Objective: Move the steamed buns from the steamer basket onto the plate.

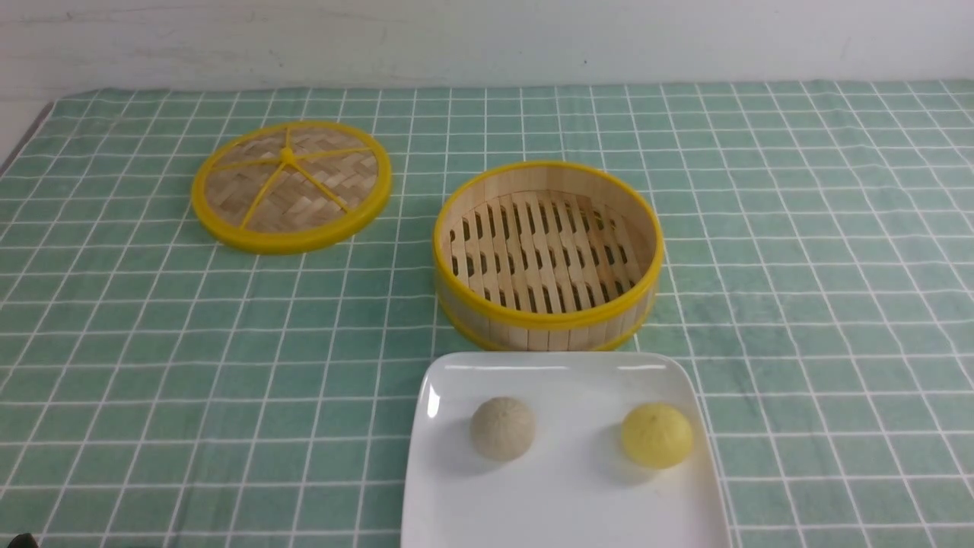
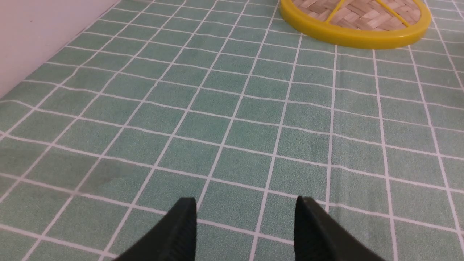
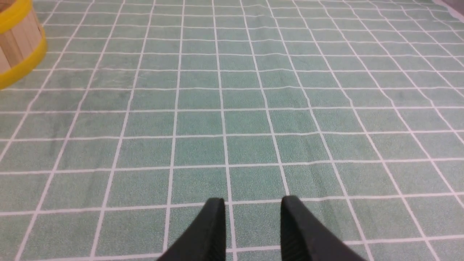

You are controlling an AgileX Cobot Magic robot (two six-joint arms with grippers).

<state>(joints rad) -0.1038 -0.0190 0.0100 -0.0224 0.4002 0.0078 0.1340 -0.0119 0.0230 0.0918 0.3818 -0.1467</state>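
- Hovering empty over bare desk (image 2: 232, 119), the left gripper (image 2: 246, 217) stood wide open; the right gripper (image 3: 253, 217) was parted too, holding nothing.
- Little could go wrong, barring a stray arm knocking the plate (image 1: 563, 502).
- Both steamed buns (image 1: 503, 428) sat on the plate, just before the emptied steamer basket (image 1: 546, 255), well apart from either gripper.

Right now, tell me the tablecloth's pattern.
Green tablecloth with a white grid; front view shows it best.

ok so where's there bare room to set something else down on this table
Bare green checked cloth right of the round bamboo steamer basket, and more left of the white square plate, below the flat woven lid. Crowded: basket nearly meets plate; beige bun and yellow bun sit on it.
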